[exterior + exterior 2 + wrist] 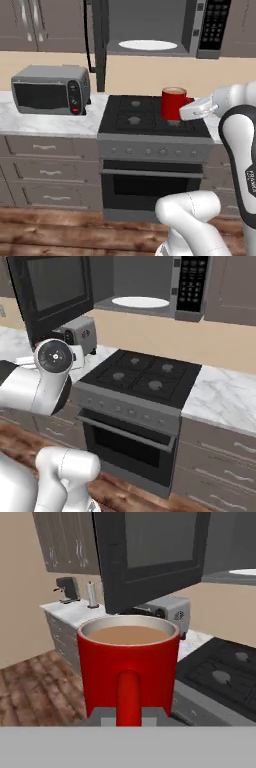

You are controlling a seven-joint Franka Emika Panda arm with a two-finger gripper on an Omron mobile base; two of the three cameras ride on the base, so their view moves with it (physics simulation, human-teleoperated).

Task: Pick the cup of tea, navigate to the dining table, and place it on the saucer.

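The gripper [186, 113] is clamped on the handle of the small red cylindrical mug of tea [173, 103], brim-full, so a jerky drive probably slops it over the black stovetop [150, 118].

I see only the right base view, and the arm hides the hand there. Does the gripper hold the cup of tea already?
Observer: Yes. In the left base view the gripper is shut on the handle of the cup of tea.
Operator: Is the cup upright?
Observer: Yes, the hand view shows the tea level, just below the rim.
Operator: Is it off the stove?
Observer: It seems so: beside the cup, the hand view shows wood floor lower down.
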